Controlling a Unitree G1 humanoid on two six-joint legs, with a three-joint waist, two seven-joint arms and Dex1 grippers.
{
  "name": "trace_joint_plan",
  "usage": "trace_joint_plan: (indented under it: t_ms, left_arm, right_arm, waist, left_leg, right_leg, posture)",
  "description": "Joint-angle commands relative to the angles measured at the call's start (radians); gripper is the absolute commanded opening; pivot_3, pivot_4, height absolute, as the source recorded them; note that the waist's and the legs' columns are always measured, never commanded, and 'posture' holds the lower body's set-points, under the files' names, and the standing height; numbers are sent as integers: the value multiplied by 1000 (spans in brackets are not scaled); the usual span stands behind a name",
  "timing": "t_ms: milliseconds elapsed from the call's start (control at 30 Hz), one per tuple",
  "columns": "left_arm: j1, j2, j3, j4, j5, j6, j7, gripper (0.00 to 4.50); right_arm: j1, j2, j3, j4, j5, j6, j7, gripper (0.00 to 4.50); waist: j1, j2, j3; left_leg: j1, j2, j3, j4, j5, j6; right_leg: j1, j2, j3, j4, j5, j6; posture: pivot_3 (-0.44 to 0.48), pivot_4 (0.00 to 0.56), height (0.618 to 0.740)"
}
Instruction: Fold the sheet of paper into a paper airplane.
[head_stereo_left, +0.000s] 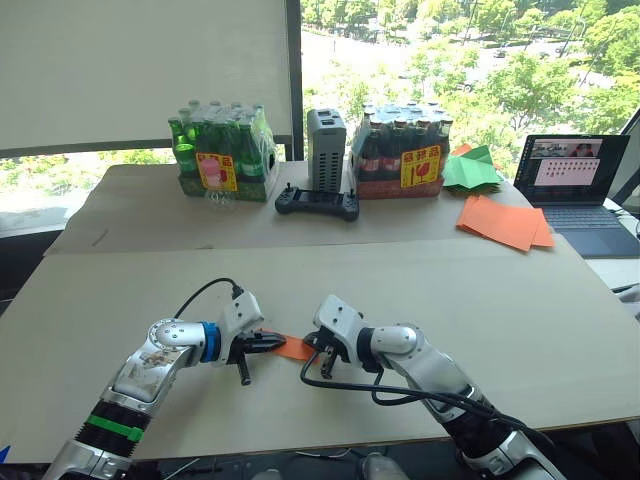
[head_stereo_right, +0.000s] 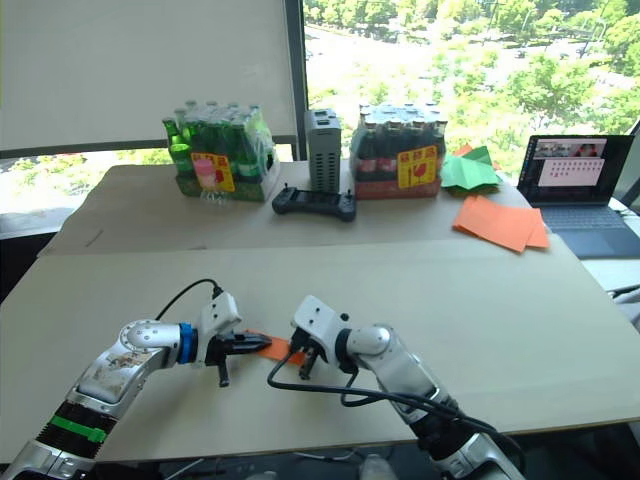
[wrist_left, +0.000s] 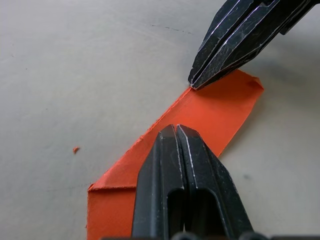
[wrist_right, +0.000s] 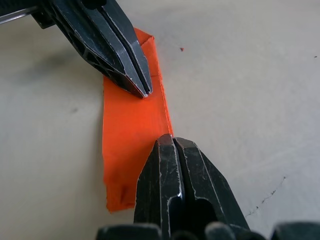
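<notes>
Left wrist view | sheet of paper: thin orange strip, seemingly layered | left pincer, right pincer: closed, tips pressing it.

Sheet of paper: bright orange, plain, a darker crease line near one end. Fingers of left gripper and right gripper: black. Worktop: pale beige. At 1 o'clock, loose sheets orange, paper pieces green. At 11 o'clock, bottles green with yellow-and-red label.
</notes>
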Motion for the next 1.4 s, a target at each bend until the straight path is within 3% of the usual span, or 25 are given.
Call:
trace_joint_plan:
  t_ms: [33, 467, 767, 900, 1033, 1233, 1400]
  left_arm:
    - [7, 13, -12, 25, 33, 14, 4, 48]
    - [-17, -3, -23, 48, 41, 6, -4, 48]
    - [-19, -4, -21, 48, 41, 3, -11, 48]
    - [-21, -3, -20, 49, 42, 2, -12, 48]
    - [-30, -7, -22, 37, 39, 9, -12, 48]
    - [-54, -19, -32, 24, 38, 14, -19, 48]
    - [-88, -37, -56, 36, 53, 0, -41, 48]
  right_arm:
    - [50, -41, 12, 10, -11, 56, 13, 48]
    - [102, -116, -6, -56, -11, 66, 14, 48]
    - [32, -34, -145, -199, 95, 9, 0, 48]
    - [26, 1, -108, -246, 110, 34, 5, 48]
    - [15, 34, -22, -166, 54, 25, -23, 48]
    - [22, 8, 37, -47, 3, 65, -18, 48]
    - [33, -11, 57, -42, 4, 112, -4, 48]
  waist:
    - [0, 0, 0]
    - [7, 1, 0]
    - [9, 1, 0]
    - [5, 1, 0]
    - [2, 1, 0]
    - [4, 1, 0]
    - [4, 1, 0]
  left_leg:
    - [1, 0, 0, 0, 0, 0]
    - [7, 0, -1, -1, -1, 2]
    - [5, 0, -1, -1, -1, 2]
    - [5, 1, -1, -2, -1, 2]
    - [6, 1, -1, -2, -1, 2]
    - [5, 0, -1, -2, -1, 2]
    - [5, 0, -1, -2, -1, 2]
  right_leg:
    - [1, 0, 0, 0, -2, 4]
    - [11, -1, -1, -8, -5, 7]
    - [10, 0, -1, -9, -5, 7]
    - [9, 0, -1, -9, -5, 7]
    - [9, 0, -1, -10, -5, 7]
    - [9, -1, -1, -10, -4, 7]
    - [9, -1, -1, -10, -4, 7]
  posture:
    - [0, 150, 723]
    - [0, 150, 723]
    - [0, 150, 723]
    - [0, 150, 723]
    - [0, 150, 723]
    - [0, 150, 723]
    - [0, 150, 723]
